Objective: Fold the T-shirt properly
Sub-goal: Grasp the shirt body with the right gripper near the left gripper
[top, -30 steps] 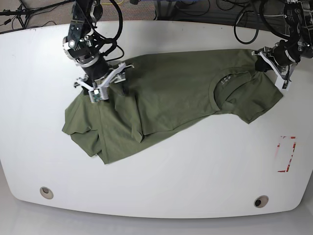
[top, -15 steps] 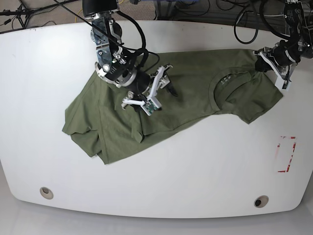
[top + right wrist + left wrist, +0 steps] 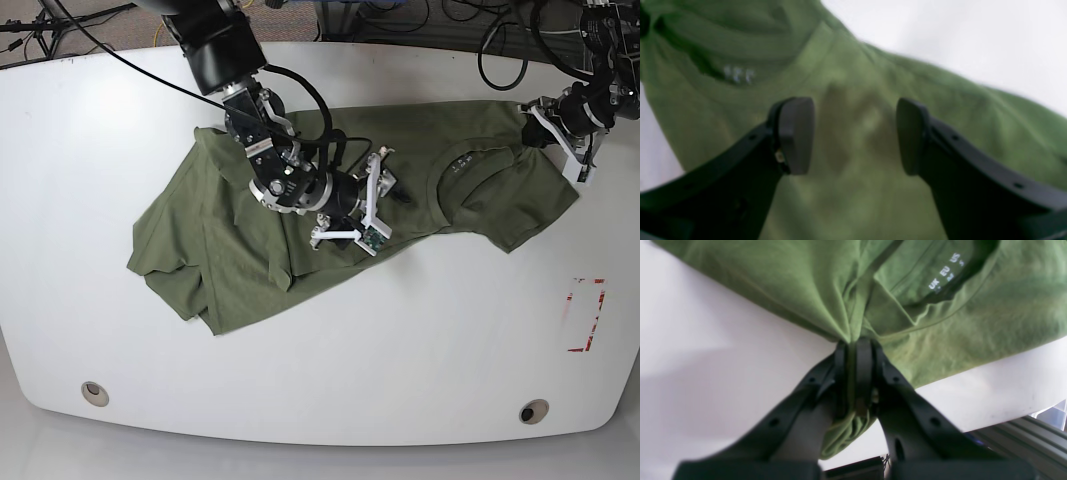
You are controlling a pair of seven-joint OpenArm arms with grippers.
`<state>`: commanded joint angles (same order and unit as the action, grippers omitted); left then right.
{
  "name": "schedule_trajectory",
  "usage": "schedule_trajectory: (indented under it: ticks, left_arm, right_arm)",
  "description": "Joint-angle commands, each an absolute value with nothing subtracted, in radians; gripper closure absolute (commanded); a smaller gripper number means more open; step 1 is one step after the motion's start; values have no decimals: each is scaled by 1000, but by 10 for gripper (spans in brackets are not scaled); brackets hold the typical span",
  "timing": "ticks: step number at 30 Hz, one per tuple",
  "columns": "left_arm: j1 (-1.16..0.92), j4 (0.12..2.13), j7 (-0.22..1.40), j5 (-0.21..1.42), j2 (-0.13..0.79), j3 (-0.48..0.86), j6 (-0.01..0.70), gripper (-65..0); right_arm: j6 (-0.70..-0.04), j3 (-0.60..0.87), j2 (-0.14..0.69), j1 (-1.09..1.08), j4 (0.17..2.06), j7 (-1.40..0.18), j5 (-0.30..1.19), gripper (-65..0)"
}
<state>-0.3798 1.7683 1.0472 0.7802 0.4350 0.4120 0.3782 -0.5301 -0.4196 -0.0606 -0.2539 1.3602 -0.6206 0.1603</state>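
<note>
Olive T-shirt (image 3: pixel 300 190) rumpled, left gripper (image 3: pixel 853 350) pinching its bunched edge, right gripper (image 3: pixel 853 133) agape, blurred

Base view bright, even overhead light, sharp; white table (image 3: pixel 420 330) slightly glary, soft short shadows. Right wrist view motion-blurred throughout, T-shirt (image 3: pixel 853 186) smeared, upper background blown out. Left wrist view sharper on collar label (image 3: pixel 945 271); near fingers (image 3: pixel 864 366) out of focus.
</note>
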Motion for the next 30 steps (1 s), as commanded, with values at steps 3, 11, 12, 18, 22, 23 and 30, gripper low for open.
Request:
schedule_trajectory:
  ticks: [3, 11, 12, 18, 22, 23, 30]
  left_arm:
    - [-380, 1768, 1047, 780, 435, 412, 378, 0]
    - [-380, 1768, 1047, 782, 435, 412, 378, 0]
    - [-380, 1768, 1047, 782, 435, 412, 378, 0]
    - [-380, 1768, 1047, 782, 433, 412, 378, 0]
    - [-380, 1768, 1047, 782, 432, 412, 378, 0]
    - [-380, 1768, 1047, 782, 432, 412, 378, 0]
    - [-378, 1768, 1047, 782, 430, 412, 378, 0]
  right_arm:
    - [-530, -420, -81, -291, 1294, -591, 160, -371]
    - [-530, -421, -99, -371, 1138, -532, 160, -371]
    - [-530, -421, -99, -377, 1121, -524, 160, -371]
    - [-532, -432, -99, -386, 1067, -495, 154, -371]
    - [-532, -503, -97, -371, 1067, -495, 99, -371]
    - [-532, -519, -97, -363, 1067, -495, 81, -371]
    - [-530, -529, -102, -325, 1072, -475, 5, -279]
